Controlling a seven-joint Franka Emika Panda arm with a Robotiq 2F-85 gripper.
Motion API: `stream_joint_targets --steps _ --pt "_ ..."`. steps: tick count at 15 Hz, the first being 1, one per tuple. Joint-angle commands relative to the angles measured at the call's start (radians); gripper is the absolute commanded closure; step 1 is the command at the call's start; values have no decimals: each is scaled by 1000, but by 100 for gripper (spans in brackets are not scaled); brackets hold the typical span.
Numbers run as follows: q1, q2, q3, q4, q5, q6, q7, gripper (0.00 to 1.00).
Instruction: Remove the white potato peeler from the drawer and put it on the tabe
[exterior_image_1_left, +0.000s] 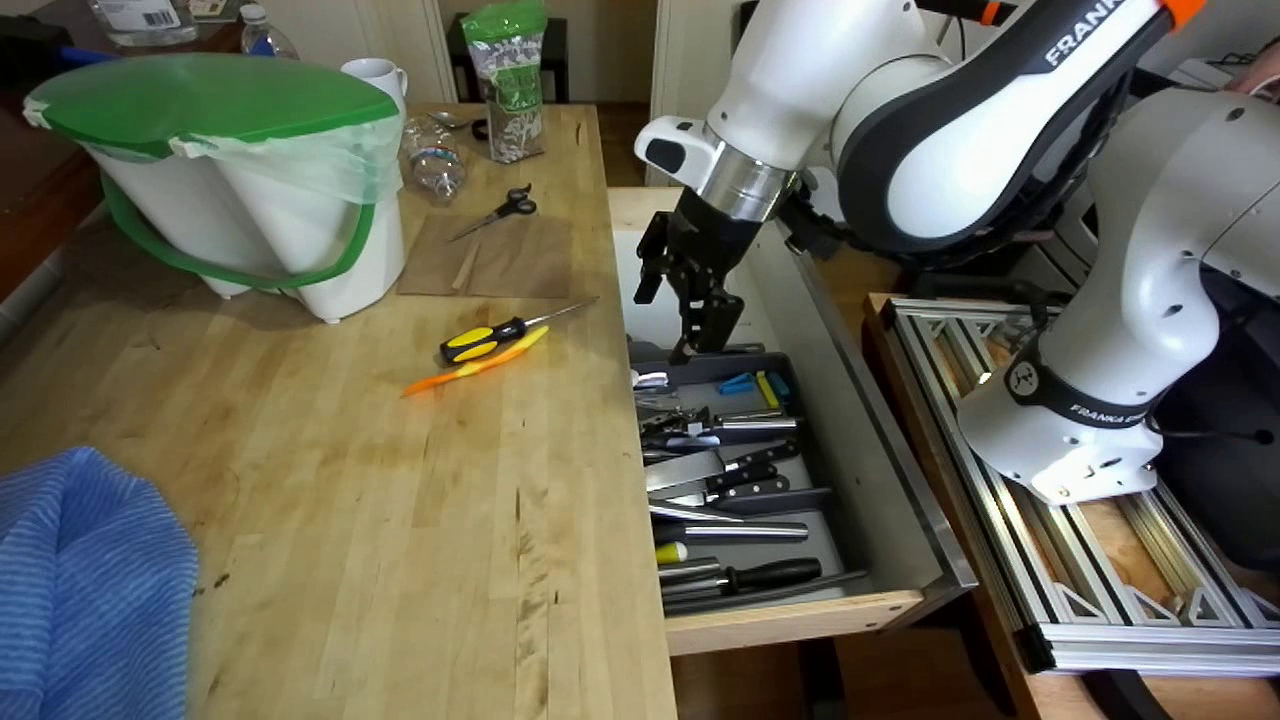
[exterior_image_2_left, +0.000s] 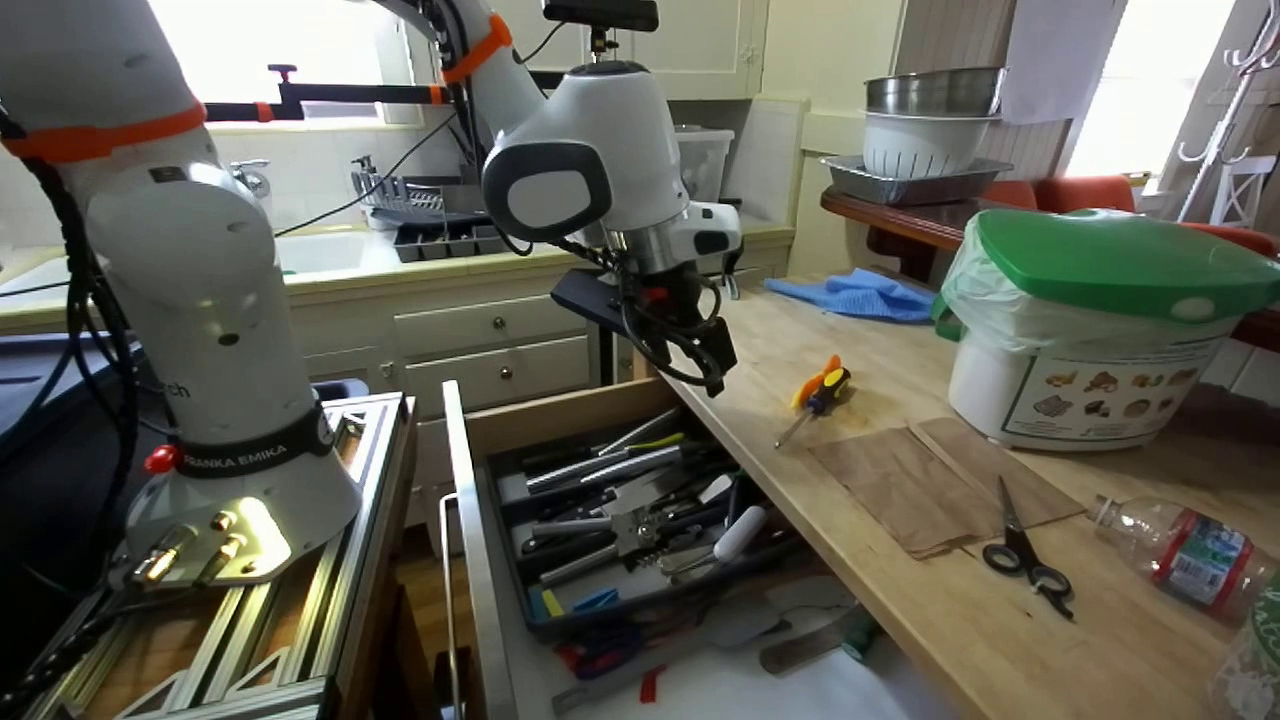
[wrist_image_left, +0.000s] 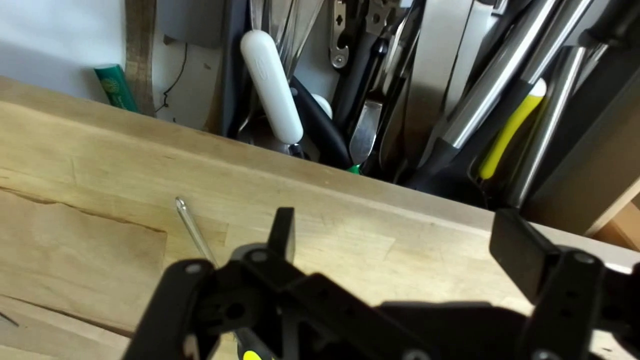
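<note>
The white potato peeler, seen as a thick white handle (wrist_image_left: 271, 87), lies in the open drawer (exterior_image_1_left: 790, 620) in the wrist view. Its metal end is hard to make out. The white handle (exterior_image_2_left: 740, 534) also shows in an exterior view, at the tray's side near the table. My gripper (wrist_image_left: 400, 240) is open, with nothing between its fingers. In the wrist view its fingers are over the wooden table (wrist_image_left: 360, 225), apart from the peeler. In both exterior views the gripper (exterior_image_1_left: 668, 320) (exterior_image_2_left: 715, 375) hangs above the drawer beside the table edge.
A dark tray (exterior_image_1_left: 815, 500) in the drawer holds knives and other utensils close around the peeler. On the table are a screwdriver (exterior_image_1_left: 485, 340), an orange-yellow tool (exterior_image_1_left: 480, 366), scissors (exterior_image_1_left: 512, 204), brown paper (exterior_image_1_left: 520, 260), a green-lidded bin (exterior_image_1_left: 300, 240) and a blue cloth (exterior_image_1_left: 90, 590).
</note>
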Motion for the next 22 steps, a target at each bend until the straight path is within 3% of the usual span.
stream_joint_targets --steps 1,6,11,16,22 --pt "0 -5 -4 -1 0 -1 -3 0" --pt "-31 25 -2 0 -39 31 15 0" --pt "-13 -2 -81 1 39 12 -105 0" --pt "33 8 -194 4 143 -26 -348 0" --pt "86 84 -304 -3 370 21 -647 0"
